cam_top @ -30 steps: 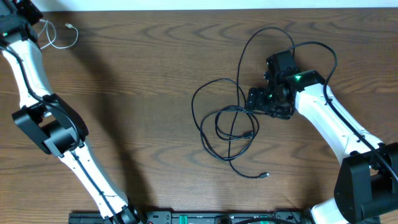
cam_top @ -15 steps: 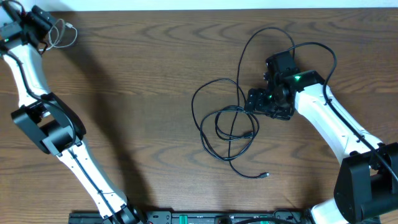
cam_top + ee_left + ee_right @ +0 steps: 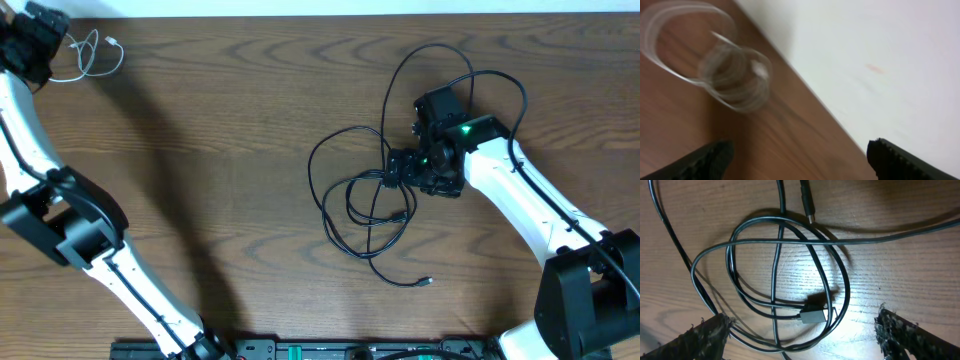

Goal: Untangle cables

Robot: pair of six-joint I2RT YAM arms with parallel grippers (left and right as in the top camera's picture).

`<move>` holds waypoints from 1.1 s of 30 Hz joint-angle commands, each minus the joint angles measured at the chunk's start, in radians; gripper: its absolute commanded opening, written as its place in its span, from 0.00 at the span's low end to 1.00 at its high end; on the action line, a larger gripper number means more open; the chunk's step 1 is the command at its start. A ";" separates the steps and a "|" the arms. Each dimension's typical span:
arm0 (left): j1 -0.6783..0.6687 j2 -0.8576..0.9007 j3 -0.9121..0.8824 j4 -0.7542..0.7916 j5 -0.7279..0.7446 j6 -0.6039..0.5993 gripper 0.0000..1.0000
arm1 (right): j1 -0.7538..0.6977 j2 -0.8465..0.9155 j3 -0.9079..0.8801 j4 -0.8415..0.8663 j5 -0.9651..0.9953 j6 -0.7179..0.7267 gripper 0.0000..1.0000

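The white cable [image 3: 112,43] lies in the worktop's [image 3: 220,150] far left corner, just beside the left claw [image 3: 797,152], which is wide and empty. The black cables [image 3: 813,315] lie looped right of centre, under the wide, empty right claw [image 3: 800,325].

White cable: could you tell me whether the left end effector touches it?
Apart. The left wrist view shows bare table between the white cable and the left end effector.

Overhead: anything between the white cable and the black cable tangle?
No. In the overhead view only bare wooden table lies between the white cable at the top-left corner and the black cables right of centre.
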State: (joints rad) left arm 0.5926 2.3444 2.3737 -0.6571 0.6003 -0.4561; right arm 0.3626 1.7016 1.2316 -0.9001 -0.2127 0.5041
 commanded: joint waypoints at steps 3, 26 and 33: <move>-0.043 -0.080 0.019 -0.234 0.435 -0.009 0.91 | -0.008 0.007 0.013 0.001 -0.003 -0.013 0.95; -0.878 -0.074 0.017 -0.621 -0.285 0.433 0.91 | -0.351 -0.372 0.051 -0.266 0.150 -0.069 0.99; -1.032 -0.072 0.010 -0.523 -0.489 0.394 0.92 | -0.352 -0.375 0.047 -0.297 0.150 -0.075 0.99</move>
State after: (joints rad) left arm -0.4229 2.2608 2.3871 -1.1988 0.2695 -0.0483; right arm 0.0151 1.3304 1.2652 -1.1923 -0.0772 0.4427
